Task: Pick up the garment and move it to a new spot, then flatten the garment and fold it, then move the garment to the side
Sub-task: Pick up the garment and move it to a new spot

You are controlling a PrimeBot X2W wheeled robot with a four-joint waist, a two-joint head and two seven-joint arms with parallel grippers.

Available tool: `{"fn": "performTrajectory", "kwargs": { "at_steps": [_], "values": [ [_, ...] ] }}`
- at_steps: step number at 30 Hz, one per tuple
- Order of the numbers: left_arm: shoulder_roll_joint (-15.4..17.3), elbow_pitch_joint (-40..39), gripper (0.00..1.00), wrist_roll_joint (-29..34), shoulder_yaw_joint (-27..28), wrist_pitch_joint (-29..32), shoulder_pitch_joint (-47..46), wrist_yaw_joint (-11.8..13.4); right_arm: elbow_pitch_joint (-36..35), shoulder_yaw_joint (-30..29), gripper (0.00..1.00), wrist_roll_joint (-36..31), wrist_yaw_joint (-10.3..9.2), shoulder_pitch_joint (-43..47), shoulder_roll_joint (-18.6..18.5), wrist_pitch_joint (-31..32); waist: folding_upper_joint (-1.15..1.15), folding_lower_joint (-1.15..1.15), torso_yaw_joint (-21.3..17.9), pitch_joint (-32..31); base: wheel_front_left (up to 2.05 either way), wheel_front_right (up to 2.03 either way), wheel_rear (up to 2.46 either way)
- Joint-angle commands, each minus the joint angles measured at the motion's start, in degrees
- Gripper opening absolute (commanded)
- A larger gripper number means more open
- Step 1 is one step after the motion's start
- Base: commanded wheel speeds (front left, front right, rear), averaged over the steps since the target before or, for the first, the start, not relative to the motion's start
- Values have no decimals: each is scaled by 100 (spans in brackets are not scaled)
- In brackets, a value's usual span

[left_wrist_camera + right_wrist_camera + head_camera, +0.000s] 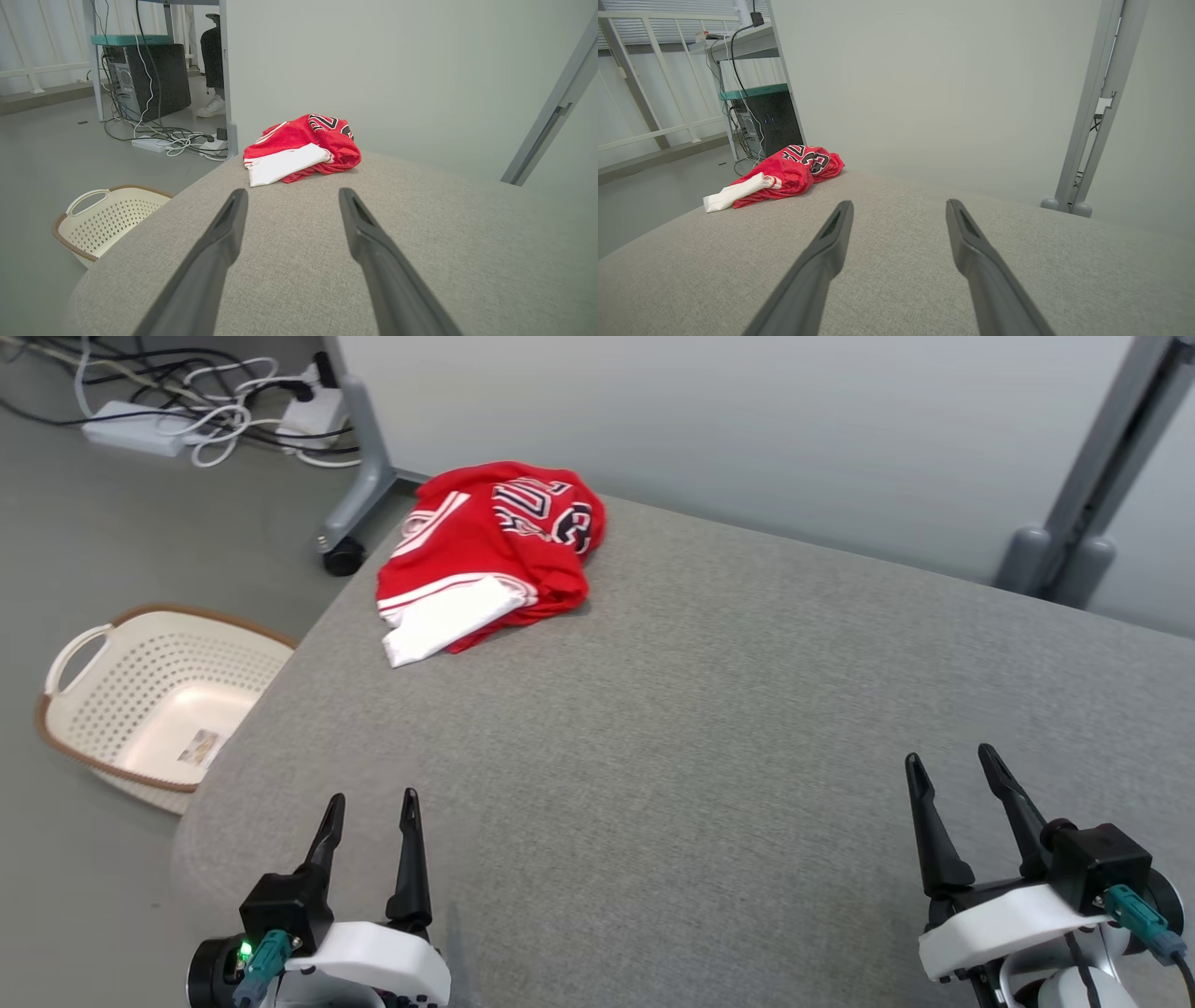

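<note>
The garment [490, 555] is a red and white jersey with dark lettering, lying crumpled at the far left corner of the grey fabric table [709, 728]. It also lies ahead in the left wrist view [301, 147] and far to the left in the right wrist view [777, 179]. My left gripper [372, 803] hovers open over the near left of the table, well short of the garment, its jaws empty [289, 193]. My right gripper [950, 758] stands open at the near right, far from the garment, with nothing between its fingers [899, 207].
A cream perforated laundry basket [154, 695] sits on the floor left of the table. Behind the table's far left corner are a castor leg [359, 476], power strips and tangled cables [215, 415]. A pale wall panel runs behind the table, with a grey post [1088, 495] at the far right.
</note>
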Motion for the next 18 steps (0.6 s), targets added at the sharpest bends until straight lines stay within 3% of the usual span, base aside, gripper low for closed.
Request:
{"fn": "performTrajectory", "kwargs": {
  "at_steps": [1,9,13,18],
  "values": [
    [17,-20,100,-13,7,-9,21,18,-34,-9,100,-24,-1,43,-32,-4,0,0,216,21,0,0,0],
    [18,-104,100,-17,61,-9,61,35,-88,36,100,-37,-1,10,-32,4,0,0,298,124,0,0,0],
    [36,-158,100,65,201,-9,-95,20,-179,36,100,-84,-1,-90,-31,42,0,0,167,295,0,0,0],
    [288,-253,100,246,425,-9,-576,-66,-339,0,100,-240,-1,-236,-32,121,0,0,-144,641,0,0,0]
  ]
}}
